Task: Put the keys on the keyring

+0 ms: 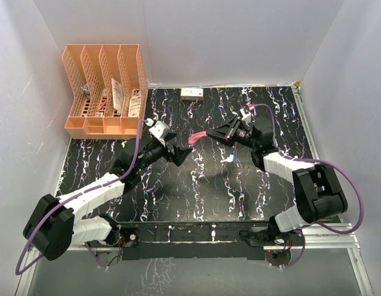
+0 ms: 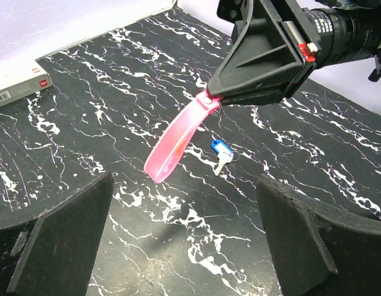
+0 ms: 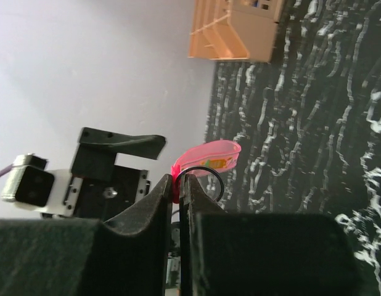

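Note:
My right gripper (image 1: 208, 134) is shut on the ring end of the keyring, a pink-red strap (image 1: 195, 137), and holds it above the black marble table (image 1: 196, 191). In the right wrist view the fingertips (image 3: 178, 180) pinch the strap (image 3: 209, 157), and the thin dark ring (image 3: 219, 185) sticks out beside them. A key with a blue head (image 2: 219, 148) lies on the table under the hanging strap (image 2: 175, 145); it also shows in the top view (image 1: 227, 158). The key is whitish-silver. My left gripper (image 1: 177, 155) is open and empty (image 2: 184, 237), facing the strap from the left.
An orange file organiser (image 1: 104, 92) stands at the back left. A small white box (image 1: 192, 93) lies by the back wall and also shows in the left wrist view (image 2: 18, 86). White walls close in the table on three sides. Purple cables run along both arms.

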Controlling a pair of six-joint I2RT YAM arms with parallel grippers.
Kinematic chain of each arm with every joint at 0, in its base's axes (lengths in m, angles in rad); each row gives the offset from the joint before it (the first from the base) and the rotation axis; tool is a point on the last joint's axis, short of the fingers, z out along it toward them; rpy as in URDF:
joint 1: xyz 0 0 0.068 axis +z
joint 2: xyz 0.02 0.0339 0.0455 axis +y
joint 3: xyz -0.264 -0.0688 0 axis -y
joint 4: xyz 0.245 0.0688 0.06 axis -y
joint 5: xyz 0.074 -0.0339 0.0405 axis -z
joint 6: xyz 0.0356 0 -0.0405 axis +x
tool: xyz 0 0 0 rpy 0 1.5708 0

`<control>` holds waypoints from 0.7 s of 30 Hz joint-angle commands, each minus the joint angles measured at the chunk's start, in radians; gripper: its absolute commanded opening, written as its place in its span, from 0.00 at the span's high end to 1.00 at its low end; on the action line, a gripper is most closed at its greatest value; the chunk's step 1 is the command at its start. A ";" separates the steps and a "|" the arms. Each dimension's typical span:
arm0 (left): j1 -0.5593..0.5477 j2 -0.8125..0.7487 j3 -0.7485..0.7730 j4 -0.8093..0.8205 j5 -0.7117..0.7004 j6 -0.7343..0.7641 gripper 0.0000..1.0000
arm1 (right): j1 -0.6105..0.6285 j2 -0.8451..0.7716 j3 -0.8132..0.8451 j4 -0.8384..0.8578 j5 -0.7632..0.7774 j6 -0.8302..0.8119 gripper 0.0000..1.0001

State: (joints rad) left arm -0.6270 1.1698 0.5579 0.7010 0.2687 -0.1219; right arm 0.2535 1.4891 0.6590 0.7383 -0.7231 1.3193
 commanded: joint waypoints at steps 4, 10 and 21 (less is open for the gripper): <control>-0.004 0.004 0.082 -0.054 0.088 0.089 0.01 | 0.003 -0.092 0.169 -0.474 0.032 -0.437 1.00; -0.004 0.063 0.117 -0.135 0.234 0.206 0.01 | 0.002 -0.071 0.316 -0.768 0.025 -0.730 1.00; -0.014 0.130 0.120 -0.033 0.195 0.216 0.01 | 0.042 -0.073 0.365 -0.884 0.054 -0.845 0.99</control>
State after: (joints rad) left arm -0.6346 1.2846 0.6380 0.6323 0.4568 0.0799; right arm 0.2646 1.4334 0.9749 -0.1024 -0.7025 0.5571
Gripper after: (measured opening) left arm 0.986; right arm 0.063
